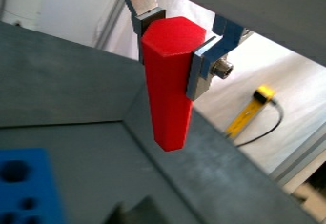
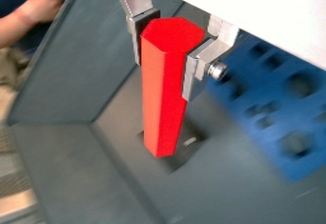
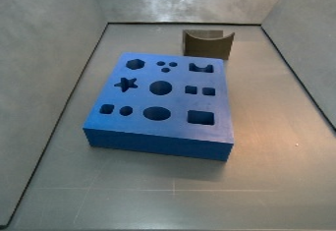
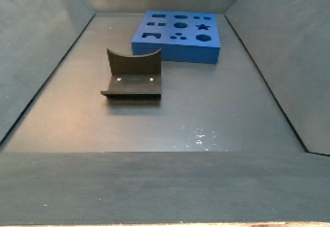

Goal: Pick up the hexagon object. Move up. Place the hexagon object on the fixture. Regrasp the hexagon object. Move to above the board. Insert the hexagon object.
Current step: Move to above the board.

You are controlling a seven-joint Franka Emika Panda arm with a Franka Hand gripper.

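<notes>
Currently the hand (image 1: pixel 178 49) is clamped on the top end of the red peg (image 1: pixel 167 90), which hangs tilted above the bin floor (neither shows in the side views). Peg appears rigid, light and smooth-faced; gripping flat opposing faces should resist slipping.

This looks like a robotics lab or test cell. The work happens inside a grey metal tray with sloped walls (image 4: pixel 39 67), its floor bare except for rig hardware: a blue board (image 3: pixel 157 102) cut with star, round and square holes, and a dark fixture (image 4: pixel 133 74) on a base plate. Beyond the wall, a wrist view shows a pale floor with a yellow-ended cable (image 1: pixel 254 109); another shows a blurred shape, possibly a seated person (image 2: pixel 32 13).

The gripper (image 1: pixel 178 32), high above the tray, has its silver fingers (image 1: pixel 204 71) closed round a red hexagon object (image 1: pixel 169 90).
</notes>
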